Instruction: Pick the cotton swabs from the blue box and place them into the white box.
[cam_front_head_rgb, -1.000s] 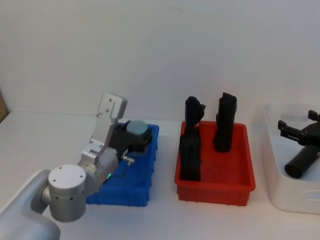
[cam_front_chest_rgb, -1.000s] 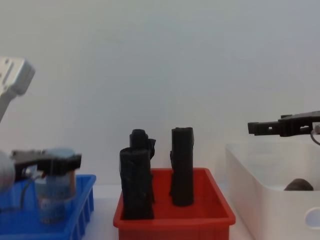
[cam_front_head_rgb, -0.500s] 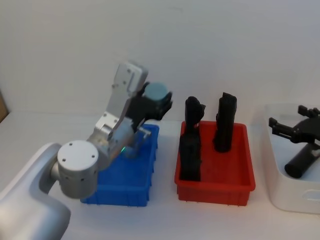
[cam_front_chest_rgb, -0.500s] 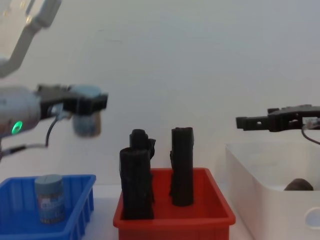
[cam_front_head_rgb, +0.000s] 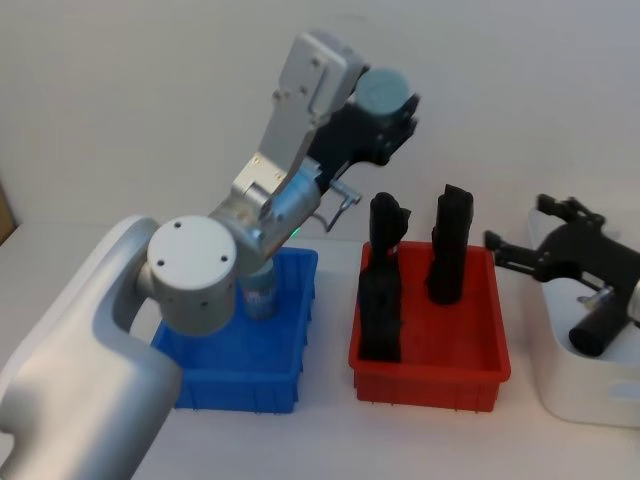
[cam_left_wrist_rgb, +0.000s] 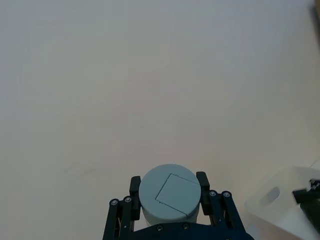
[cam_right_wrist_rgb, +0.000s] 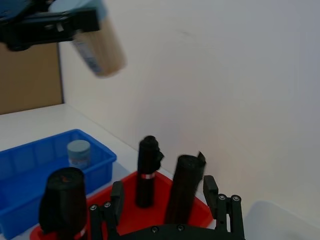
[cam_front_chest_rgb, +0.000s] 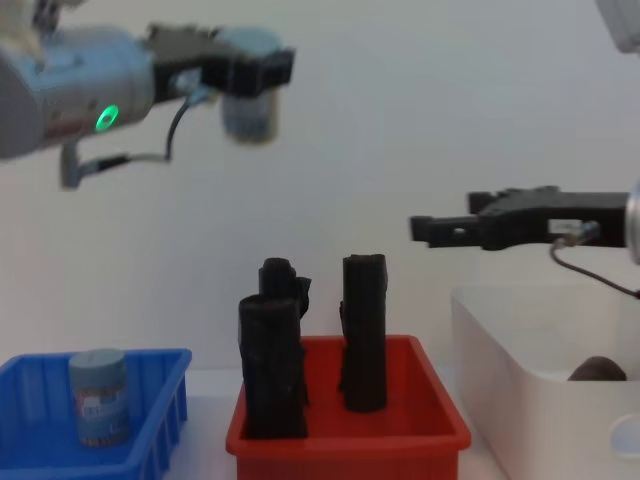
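The left gripper (cam_left_wrist_rgb: 168, 186) has its fingers clamped on a cotton swabs jar (cam_front_head_rgb: 386, 92) high over the red bin (cam_front_head_rgb: 430, 375), so it should travel level, clearing the black rolls (cam_front_chest_rgb: 364, 330) and the spread-fingered right gripper (cam_right_wrist_rgb: 163, 190), before lowering into the white box (cam_front_chest_rgb: 520, 350).

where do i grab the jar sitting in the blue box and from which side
Grip the jar by its upper body just under the lid, coming straight down from above: it stands upright, lid up, with the blue box walls around it. The left gripper, high up, is shut on another jar; the right gripper is open near the white box.
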